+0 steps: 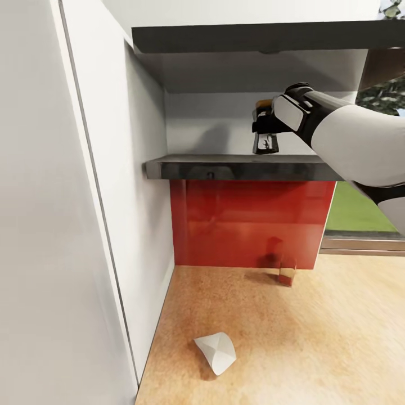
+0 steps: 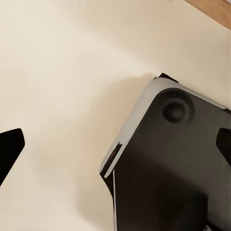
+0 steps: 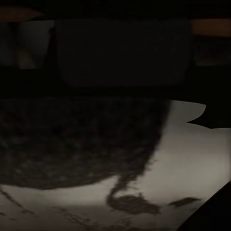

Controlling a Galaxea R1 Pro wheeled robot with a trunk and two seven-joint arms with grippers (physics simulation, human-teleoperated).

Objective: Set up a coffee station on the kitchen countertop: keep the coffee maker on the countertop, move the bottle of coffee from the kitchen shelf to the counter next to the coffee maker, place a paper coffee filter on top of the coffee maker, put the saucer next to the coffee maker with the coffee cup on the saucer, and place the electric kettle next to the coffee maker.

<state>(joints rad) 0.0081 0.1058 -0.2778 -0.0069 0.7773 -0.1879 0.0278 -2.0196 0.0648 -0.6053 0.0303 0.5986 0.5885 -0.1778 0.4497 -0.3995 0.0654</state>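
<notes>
Right gripper (image 1: 265, 135) is raised to the kitchen shelf (image 1: 236, 167), fingers pointing left just above the lower board. Fingers sit close around the bottle of coffee (image 1: 262, 104); its yellow-gold cap shows above them and its labelled lower body below. Contact looks like a clamp on the bottle, but the upper part of the body is hidden by the gripper. Right wrist view is dark: a large dark mass with a white label patch lies very near the lens.

Left gripper: in the left wrist view a black fingertip (image 2: 9, 149) shows over a pale surface; how far apart the jaws are cannot be told.

Paper coffee filter (image 1: 215, 351) lies on the countertop (image 1: 315, 343), well below the shelf. A small clear glass (image 1: 287, 274) stands near the red backsplash (image 1: 247, 225).
</notes>
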